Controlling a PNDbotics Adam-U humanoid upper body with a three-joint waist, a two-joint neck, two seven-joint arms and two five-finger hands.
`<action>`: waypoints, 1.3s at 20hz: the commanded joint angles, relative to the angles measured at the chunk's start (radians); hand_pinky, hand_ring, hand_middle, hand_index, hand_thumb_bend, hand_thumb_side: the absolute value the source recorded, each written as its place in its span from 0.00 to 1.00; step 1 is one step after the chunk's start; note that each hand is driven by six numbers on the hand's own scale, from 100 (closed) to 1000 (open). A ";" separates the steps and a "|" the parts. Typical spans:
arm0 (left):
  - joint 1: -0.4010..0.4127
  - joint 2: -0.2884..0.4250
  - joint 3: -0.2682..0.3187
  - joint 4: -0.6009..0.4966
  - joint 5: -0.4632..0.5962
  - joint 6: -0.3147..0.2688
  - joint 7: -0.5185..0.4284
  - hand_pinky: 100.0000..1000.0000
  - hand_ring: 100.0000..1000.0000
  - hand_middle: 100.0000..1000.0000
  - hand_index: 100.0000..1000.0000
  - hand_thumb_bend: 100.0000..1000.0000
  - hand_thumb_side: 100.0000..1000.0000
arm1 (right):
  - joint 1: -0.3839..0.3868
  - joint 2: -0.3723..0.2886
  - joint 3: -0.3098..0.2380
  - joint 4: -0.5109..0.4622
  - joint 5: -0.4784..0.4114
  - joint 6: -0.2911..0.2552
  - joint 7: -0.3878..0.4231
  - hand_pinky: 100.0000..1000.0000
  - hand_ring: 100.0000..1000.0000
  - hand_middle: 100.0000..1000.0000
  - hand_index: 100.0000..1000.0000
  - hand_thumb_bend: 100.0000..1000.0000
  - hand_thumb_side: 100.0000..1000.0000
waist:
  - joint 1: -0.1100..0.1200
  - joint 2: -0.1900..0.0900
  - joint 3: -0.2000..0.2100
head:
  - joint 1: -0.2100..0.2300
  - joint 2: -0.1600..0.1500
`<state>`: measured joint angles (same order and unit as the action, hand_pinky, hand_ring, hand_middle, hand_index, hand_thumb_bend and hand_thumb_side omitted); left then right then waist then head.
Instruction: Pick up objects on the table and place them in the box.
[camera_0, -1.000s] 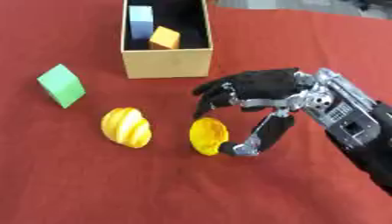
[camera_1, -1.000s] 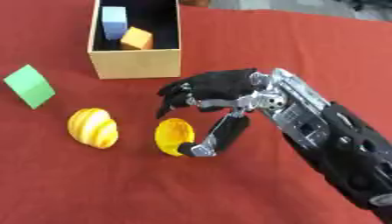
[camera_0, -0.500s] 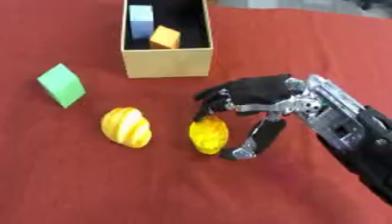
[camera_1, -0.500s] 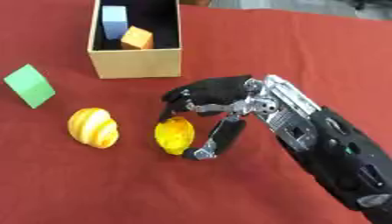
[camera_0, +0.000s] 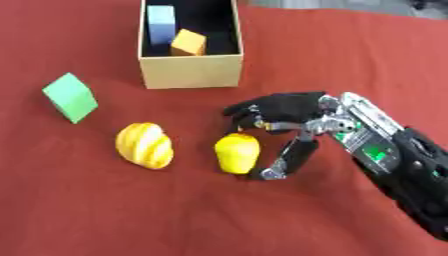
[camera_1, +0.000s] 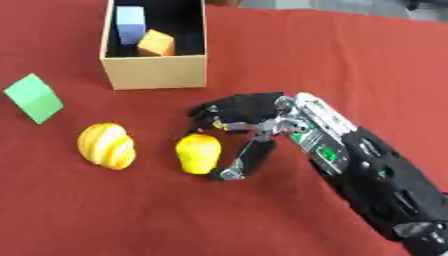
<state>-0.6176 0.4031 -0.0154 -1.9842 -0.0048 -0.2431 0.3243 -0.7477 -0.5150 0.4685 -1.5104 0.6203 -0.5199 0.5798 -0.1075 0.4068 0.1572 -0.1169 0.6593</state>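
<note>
**Right hand closing round the yellow fruit**

Right hand (camera_0: 293, 120) reaches in from four o'clock and sits at the middle of the red-covered bench (camera_0: 332, 55); its fingers (camera_0: 254, 107) curl over the top of the plain yellow fruit (camera_0: 237, 153) while the thumb (camera_0: 284, 160) curves down along the fruit's three o'clock side, its tip at the fruit's lower edge; the hand is cupped round the fruit, which rests on the cloth. Just beside the fruit, at its nine o'clock, lies a striped yellow-orange croissant (camera_0: 144, 145), apart from it; a green cube (camera_0: 71, 97) stands tilted on the cloth further out toward ten o'clock. At eleven o'clock from the hand sits the open cardboard box (camera_0: 191, 72), well apart from the fingers; inside it a light blue block (camera_0: 160, 25) stands against the nine o'clock wall and an orange cube (camera_0: 189, 42) lies just beside it.
</note>
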 joint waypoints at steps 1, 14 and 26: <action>-0.014 0.010 -0.001 -0.016 0.001 0.001 -0.004 0.71 0.73 0.73 0.84 0.17 0.68 | -0.006 -0.025 -0.004 -0.025 -0.022 0.008 -0.025 0.86 0.97 0.58 0.78 0.13 0.43 | 0.007 -0.019 -0.002 | -0.003 -0.004; -0.007 0.017 -0.002 -0.016 0.000 0.005 -0.008 0.71 0.73 0.73 0.84 0.17 0.68 | -0.020 -0.109 -0.047 -0.224 -0.182 0.110 -0.133 0.80 0.86 0.43 0.62 0.00 0.25 | 0.003 -0.028 -0.014 | 0.005 -0.009; -0.004 0.019 -0.002 -0.016 -0.003 0.004 -0.006 0.71 0.74 0.73 0.84 0.17 0.68 | -0.256 -0.154 -0.189 -0.231 -0.385 0.235 -0.105 0.79 0.84 0.43 0.62 0.00 0.13 | -0.003 -0.034 -0.015 | -0.008 -0.010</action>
<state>-0.6149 0.4040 -0.0210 -1.9842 -0.0047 -0.2376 0.3188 -0.9817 -0.6558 0.3050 -1.7662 0.2493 -0.2941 0.4751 -0.1148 0.4000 0.1421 -0.1198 0.6577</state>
